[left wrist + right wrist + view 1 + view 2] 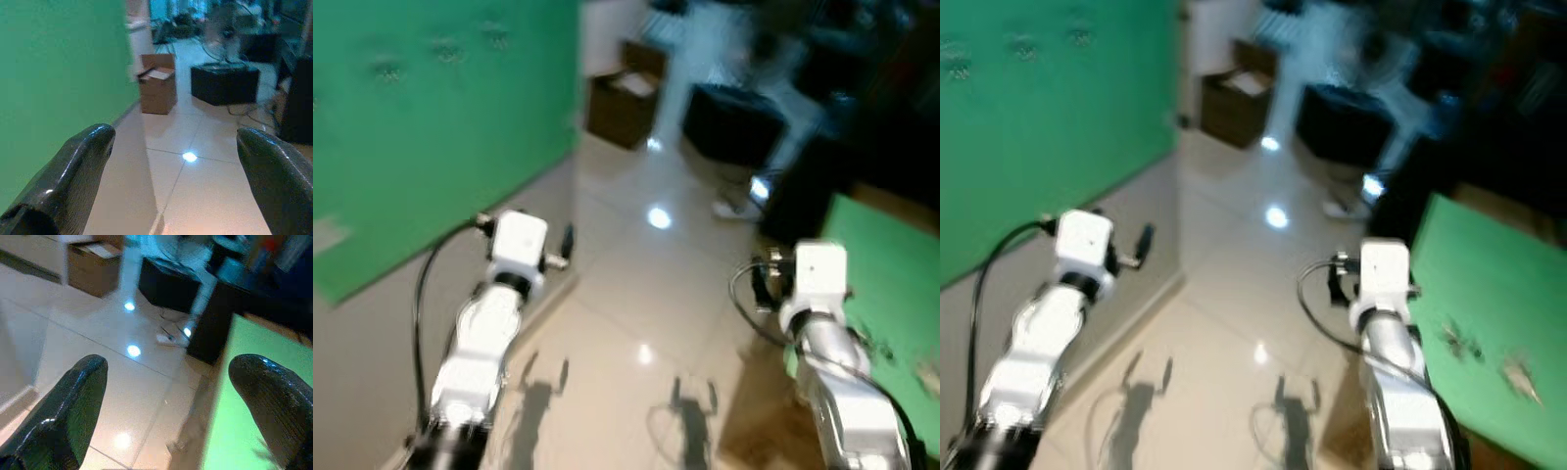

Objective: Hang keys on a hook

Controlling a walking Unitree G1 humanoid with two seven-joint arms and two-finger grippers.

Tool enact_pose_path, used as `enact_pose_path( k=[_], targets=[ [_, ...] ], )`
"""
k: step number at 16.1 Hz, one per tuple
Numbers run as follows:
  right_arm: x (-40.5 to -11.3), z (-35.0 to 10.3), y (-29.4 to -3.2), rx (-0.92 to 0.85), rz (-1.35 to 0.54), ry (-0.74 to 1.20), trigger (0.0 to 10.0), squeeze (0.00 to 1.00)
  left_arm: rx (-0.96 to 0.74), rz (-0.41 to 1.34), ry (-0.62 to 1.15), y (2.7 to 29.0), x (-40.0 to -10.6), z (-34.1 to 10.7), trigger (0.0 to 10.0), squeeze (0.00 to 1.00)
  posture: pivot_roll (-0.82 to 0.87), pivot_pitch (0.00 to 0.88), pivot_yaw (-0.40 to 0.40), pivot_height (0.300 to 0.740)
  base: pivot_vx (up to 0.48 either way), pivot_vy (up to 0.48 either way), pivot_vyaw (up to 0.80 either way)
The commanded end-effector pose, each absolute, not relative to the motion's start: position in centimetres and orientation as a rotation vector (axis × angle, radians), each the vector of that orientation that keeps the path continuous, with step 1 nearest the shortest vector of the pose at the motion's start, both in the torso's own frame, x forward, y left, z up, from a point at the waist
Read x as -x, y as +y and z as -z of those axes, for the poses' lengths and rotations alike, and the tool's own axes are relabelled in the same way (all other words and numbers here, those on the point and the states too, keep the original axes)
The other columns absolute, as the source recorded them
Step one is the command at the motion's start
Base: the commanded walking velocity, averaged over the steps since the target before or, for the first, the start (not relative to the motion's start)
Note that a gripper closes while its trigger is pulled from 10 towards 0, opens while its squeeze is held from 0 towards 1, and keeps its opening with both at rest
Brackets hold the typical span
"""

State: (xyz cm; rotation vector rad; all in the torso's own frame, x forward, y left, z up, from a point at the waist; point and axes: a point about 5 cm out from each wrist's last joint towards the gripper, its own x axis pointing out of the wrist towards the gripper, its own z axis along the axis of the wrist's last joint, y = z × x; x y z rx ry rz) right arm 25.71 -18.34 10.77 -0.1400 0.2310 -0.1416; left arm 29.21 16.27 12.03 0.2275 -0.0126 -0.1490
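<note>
Both empty: left gripper [171, 186] and right gripper [166, 411] spread wide, raised over the floor [636, 323]. Keys [1459, 340] look to lie on the green desk [1498, 284], just right of the right arm. Turn toward the desk, stop, let blur settle, then reach down.

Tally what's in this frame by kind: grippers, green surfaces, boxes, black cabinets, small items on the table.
Grippers: 2, left gripper and right gripper, both open, empty.
Green surfaces: 2, wall panel and green table top.
Cardboard box: 1.
Black cabinets: 2.
Small blurred items on the table: 2.
Total: 9.
</note>
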Motion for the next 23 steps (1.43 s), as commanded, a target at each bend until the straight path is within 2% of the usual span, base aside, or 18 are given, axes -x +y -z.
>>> enact_pose_path(
  k=[1,5,8,16,23],
  targets=[
    [-25.6,-10.8,-19.1,0.157,0.177,0.24,10.0,0.0,-0.225,0.171,-0.019,15.6,-29.3,-12.3,10.0,0.0,-0.16,0.0,-0.073,0.74,0.0,0.0,-0.8],
    [-25.6,-10.4,-18.7,0.146,0.175,0.251,10.0,0.0,-0.202,0.204,0.014,15.6,-29.1,-12.0,10.0,0.0,-0.16,0.0,-0.081,0.74,0.0,0.0,-0.8],
    [-25.5,-9.8,-18.1,0.184,0.106,0.236,10.0,0.0,-0.208,0.148,-0.007,15.8,-28.4,-10.7,10.0,0.0,-0.17,0.0,-0.061,0.74,0.0,0.0,-0.8],
    [-25.1,-9.2,-18.3,0.227,0.095,0.227,10.0,0.0,-0.19,0.168,-0.028,16.1,-27.4,-10.7,10.0,0.0,-0.19,0.012,-0.047,0.74,0.0,0.0,-0.77],
    [-24.6,-8.3,-18.0,0.207,0.081,0.253,10.0,0.0,-0.188,0.248,-0.033,14.9,-27.1,-10.4,10.0,0.0,-0.19,0.0,-0.039,0.74,0.333,0.0,-0.1]
  ],
)
